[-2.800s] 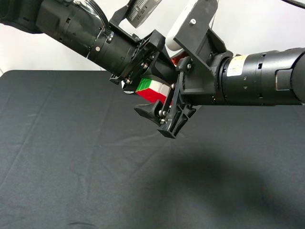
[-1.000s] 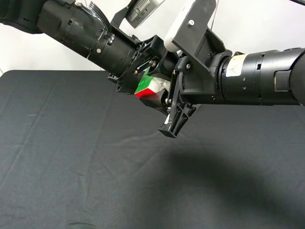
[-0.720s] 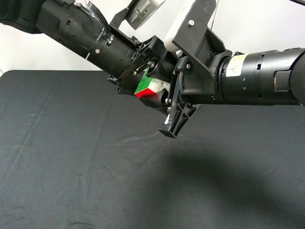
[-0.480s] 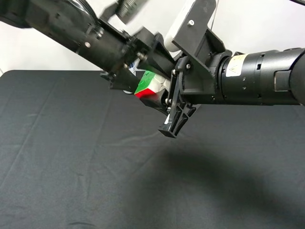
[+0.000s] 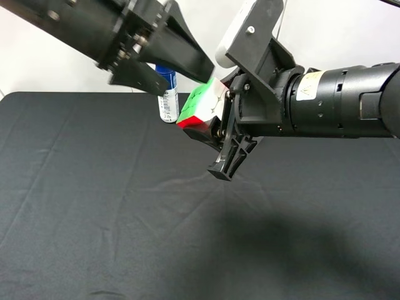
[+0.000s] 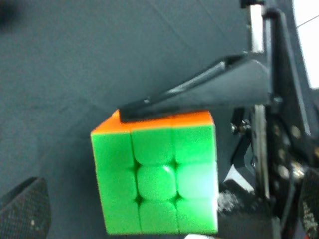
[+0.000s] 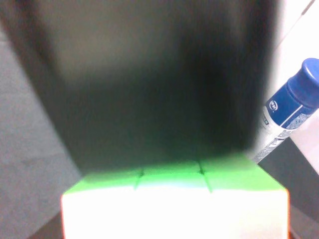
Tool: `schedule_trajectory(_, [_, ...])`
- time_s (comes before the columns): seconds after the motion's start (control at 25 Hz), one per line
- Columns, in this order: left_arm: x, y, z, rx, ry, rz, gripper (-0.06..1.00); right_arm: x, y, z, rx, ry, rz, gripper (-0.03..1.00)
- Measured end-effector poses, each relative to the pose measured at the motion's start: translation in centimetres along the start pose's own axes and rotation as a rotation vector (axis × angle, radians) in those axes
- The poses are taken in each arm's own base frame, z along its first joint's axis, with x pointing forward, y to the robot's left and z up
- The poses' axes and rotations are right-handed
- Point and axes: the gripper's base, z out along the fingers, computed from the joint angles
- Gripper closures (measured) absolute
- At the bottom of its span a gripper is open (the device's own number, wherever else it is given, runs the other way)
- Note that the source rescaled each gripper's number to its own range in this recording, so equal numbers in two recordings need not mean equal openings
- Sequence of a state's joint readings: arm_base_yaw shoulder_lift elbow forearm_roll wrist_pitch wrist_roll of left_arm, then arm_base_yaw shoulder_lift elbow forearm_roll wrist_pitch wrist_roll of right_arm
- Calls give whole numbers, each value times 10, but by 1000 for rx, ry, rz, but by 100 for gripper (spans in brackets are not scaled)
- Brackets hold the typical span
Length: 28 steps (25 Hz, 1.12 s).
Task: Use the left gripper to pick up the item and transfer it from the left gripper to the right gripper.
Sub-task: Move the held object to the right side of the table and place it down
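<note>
1. The right end effector [image 5: 212,128] is clamped on the puzzle cube [image 5: 200,105]. One black finger runs along the cube's lower side and sticks out past it toward the table. The other finger is hidden behind the cube in the high view.
2. In the left wrist view the cube [image 6: 159,179] shows a full green face. A black finger of the right end effector lies flat against its orange-red face.
3. The cube hangs tilted in the air, well above the table [image 5: 94,219], with green, white and red faces showing in the high view.
4. The right wrist view is blurred. The cube [image 7: 174,199] fills the near edge with green and white faces, and a dark, unfocused mass lies beyond it.
5. The left end effector [image 5: 186,82] has its jaws spread wide and grips nothing. It sits up and to the left of the cube in the high view. The cube lies just past its fingertips, and one tip is close to the cube's upper corner.
6. One textured finger pad [image 6: 25,209] of the left end effector shows at the corner of the left wrist view, apart from the cube.
7. The right arm reaches in from the right of the high view. It carries a pale yellow label and a white wrist bracket.
8. A blue-capped spray can [image 5: 167,94] stands upright at the far edge of the table, behind the left end effector's fingers. It also appears in the right wrist view [image 7: 286,114].
9. A black cloth with soft creases covers the table, and a white wall stands behind it.
</note>
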State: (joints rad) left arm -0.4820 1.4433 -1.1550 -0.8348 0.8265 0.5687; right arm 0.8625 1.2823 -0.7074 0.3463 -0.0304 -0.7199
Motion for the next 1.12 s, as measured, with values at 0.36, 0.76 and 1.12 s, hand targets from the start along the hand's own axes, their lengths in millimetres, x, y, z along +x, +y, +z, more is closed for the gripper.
schedule_trajectory(0.36, [10, -27, -77, -233, -100, 101, -6, 0, 0, 0, 0, 0, 0, 92])
schedule_trajectory(0.76, [46, -41, -146, -498, -77, 46, -6, 0, 0, 0, 0, 0, 2, 92])
schedule_trajectory(1.12, [97, -67, -198, -525, -175, 40, -6, 0, 0, 0, -1, 1, 7, 92])
